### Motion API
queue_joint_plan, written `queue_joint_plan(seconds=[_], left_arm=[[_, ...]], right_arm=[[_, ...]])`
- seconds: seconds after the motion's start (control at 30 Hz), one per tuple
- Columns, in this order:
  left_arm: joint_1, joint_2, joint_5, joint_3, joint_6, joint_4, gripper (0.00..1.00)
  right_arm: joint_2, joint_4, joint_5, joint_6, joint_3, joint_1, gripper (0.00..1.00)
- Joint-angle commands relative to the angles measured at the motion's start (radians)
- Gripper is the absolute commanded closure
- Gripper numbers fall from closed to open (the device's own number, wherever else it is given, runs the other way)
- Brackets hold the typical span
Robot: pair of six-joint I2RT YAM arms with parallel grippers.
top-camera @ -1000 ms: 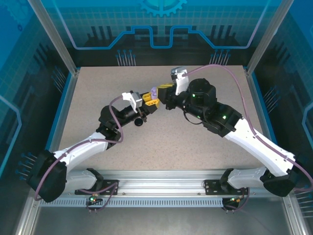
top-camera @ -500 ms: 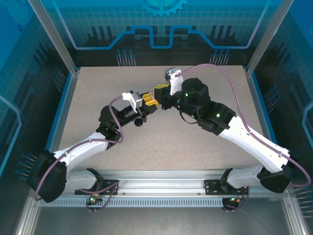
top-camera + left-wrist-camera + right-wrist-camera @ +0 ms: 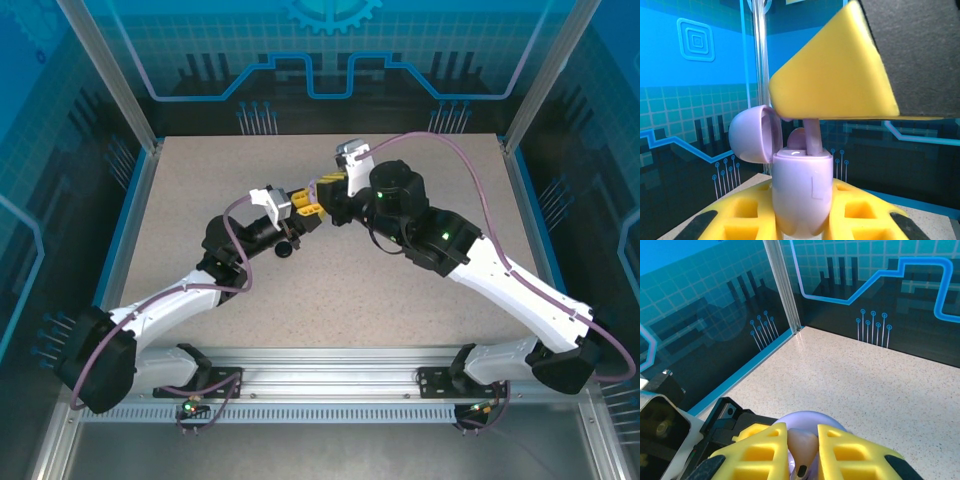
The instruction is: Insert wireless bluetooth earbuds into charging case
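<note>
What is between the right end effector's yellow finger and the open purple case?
A lavender earbud: in the left wrist view its stem runs from the right end effector's finger down into the case.

The two arms reach in from the near edge of the desk [image 3: 420, 300]. They meet over its middle, a bit towards the back. The left hand [image 3: 306, 208] comes in from the left and the right hand [image 3: 328, 190] from the right. Their tips are very close, with the right one a little further back.

The case [image 3: 801, 195] stands upright between the fingers [image 3: 860, 220] of the left hand. Its lid [image 3: 752, 135] is tipped open to one side. The right hand is just above the case. An earbud [image 3: 812, 134] sits between that hand's fingers [image 3: 850, 450], and its stem reaches down to the top of the case.

A small round thing [image 3: 285, 248] is just beside the left arm's wrist, on the near side. I cannot tell if it touches the arm.
</note>
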Motion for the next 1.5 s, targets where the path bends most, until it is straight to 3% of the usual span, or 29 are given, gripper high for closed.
queue_joint_plan(seconds=[0.0, 0.37, 0.67, 0.9, 1.23, 1.47], left_arm=[[-0.005, -0.014, 0.018, 0.037, 0.02, 0.029, 1.0], [-0.006, -0.021, 0.015, 0.037, 0.02, 0.022, 1.0], [-0.006, -0.022, 0.007, 0.021, 0.02, 0.025, 1.0], [-0.006, -0.017, 0.006, 0.011, 0.017, 0.036, 1.0], [-0.005, -0.017, 0.008, 0.008, 0.012, 0.038, 1.0], [-0.006, -0.008, 0.013, -0.002, 0.003, 0.044, 1.0]], right_arm=[[0.015, -0.027, 0.008, -0.033, 0.018, 0.025, 0.83], [0.079, -0.062, 0.009, -0.046, 0.044, 0.049, 0.82], [0.066, -0.062, 0.015, -0.029, 0.088, 0.048, 0.57], [0.043, -0.061, -0.004, -0.013, 0.169, 0.048, 0.45], [0.021, -0.068, 0.013, 0.009, 0.19, 0.021, 0.41], [0.025, -0.131, -0.002, 0.072, 0.18, -0.063, 0.4]])
